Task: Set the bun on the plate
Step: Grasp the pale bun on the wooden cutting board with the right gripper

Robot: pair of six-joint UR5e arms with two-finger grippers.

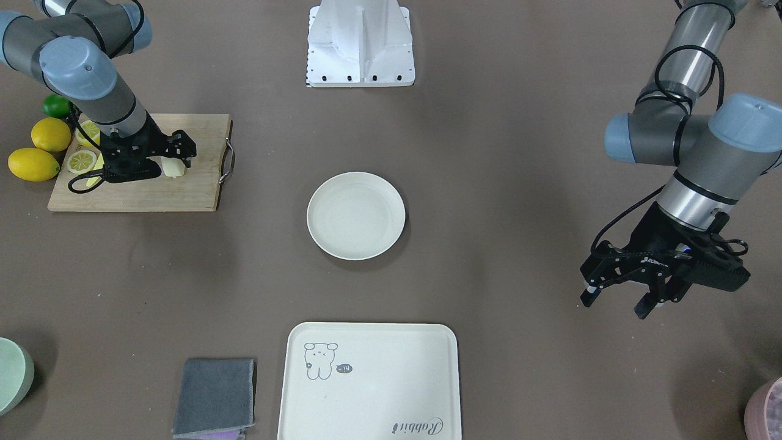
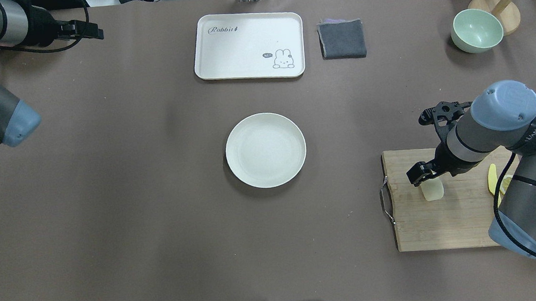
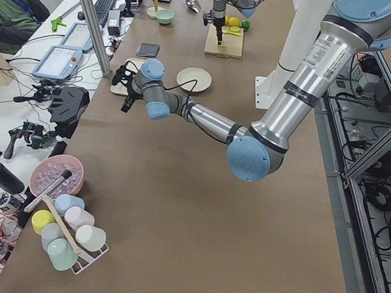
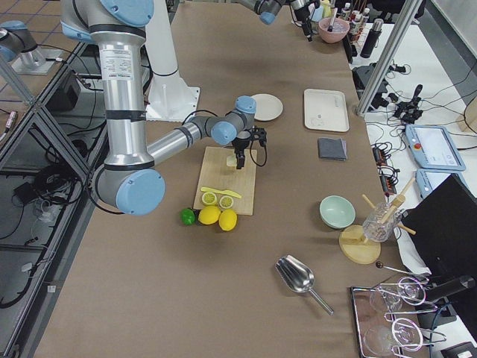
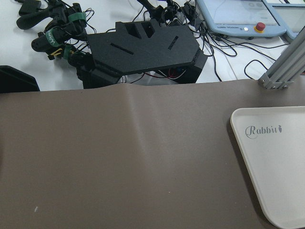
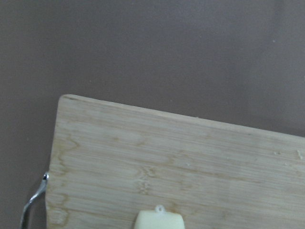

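Note:
The bun point(image 1: 173, 167) point(image 2: 433, 190) is a small pale cream lump standing on a wooden cutting board point(image 1: 189, 189) at the robot's right. My right gripper point(image 1: 182, 154) point(image 2: 424, 175) hangs directly over it, its black fingers still above the bun's top; it looks open. In the right wrist view only the bun's top point(image 6: 158, 220) shows at the bottom edge, with no fingers in sight. The empty round cream plate point(image 1: 355, 215) point(image 2: 265, 149) lies at the table's middle. My left gripper point(image 1: 614, 304) hovers open and empty far from both.
Whole lemons point(image 1: 36, 153), a lime point(image 1: 56, 106) and lemon halves point(image 1: 81, 161) sit beside and on the board under the right arm. A cream tray point(image 1: 372, 379), a grey cloth point(image 1: 214, 397) and a green bowl point(image 2: 476, 30) stand along the operators' side.

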